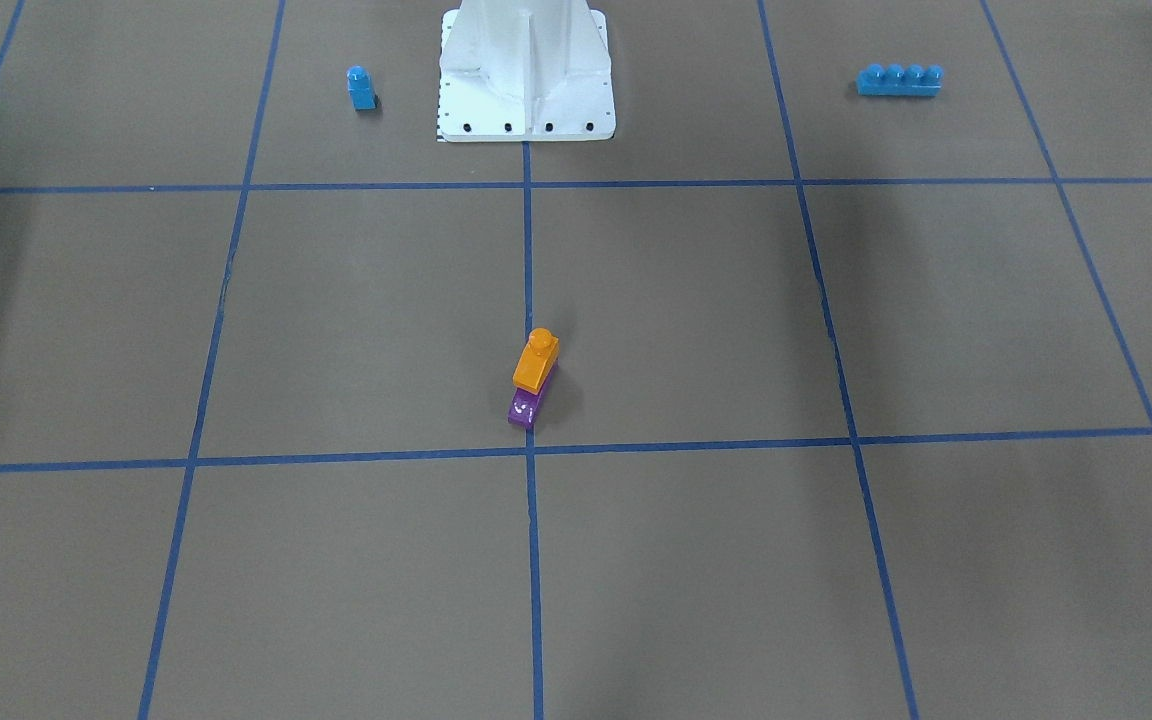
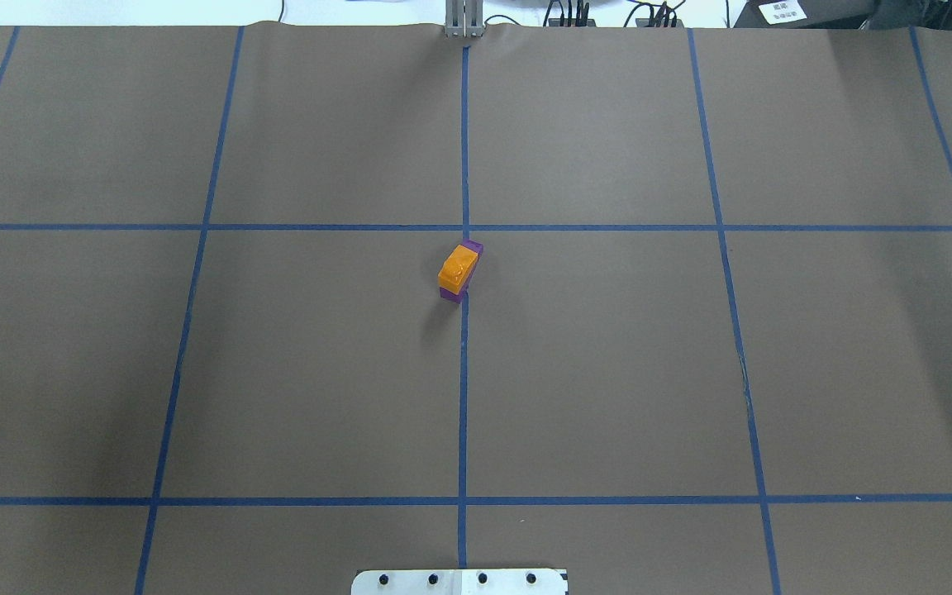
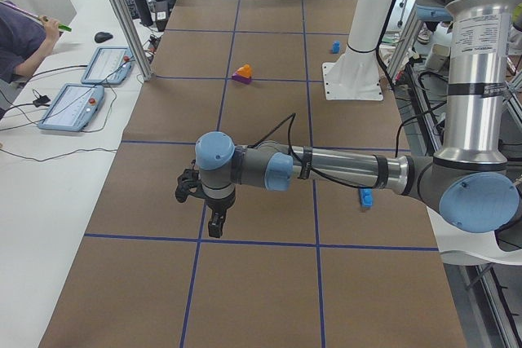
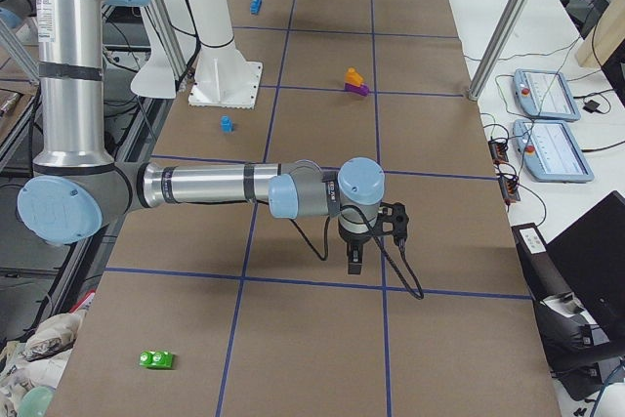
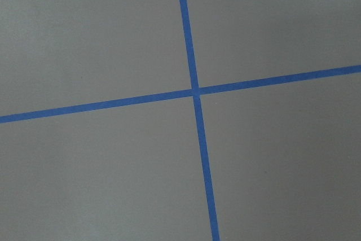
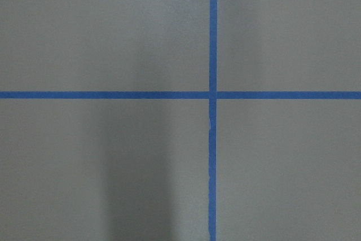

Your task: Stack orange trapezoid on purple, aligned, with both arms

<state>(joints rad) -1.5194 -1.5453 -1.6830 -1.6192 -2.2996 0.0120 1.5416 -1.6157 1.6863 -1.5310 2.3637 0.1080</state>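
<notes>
The orange trapezoid point(image 1: 536, 362) sits on top of the purple brick point(image 1: 526, 408) near the table's middle, on the centre tape line. The stack also shows from overhead, the orange brick point(image 2: 458, 268) covering most of the purple one point(image 2: 473, 246). No gripper touches it. My left gripper point(image 3: 216, 226) hangs over the table far from the stack, seen only in the exterior left view. My right gripper point(image 4: 354, 263) hangs likewise at the other end, seen only in the exterior right view. I cannot tell whether either is open or shut. Both wrist views show only bare table and tape.
A small blue single-stud brick point(image 1: 361, 88) and a long blue four-stud brick point(image 1: 899, 80) lie either side of the white robot base point(image 1: 526, 80). A green brick point(image 4: 156, 359) lies near the table's right end. Operator pendants point(image 4: 547, 95) lie beyond the far edge.
</notes>
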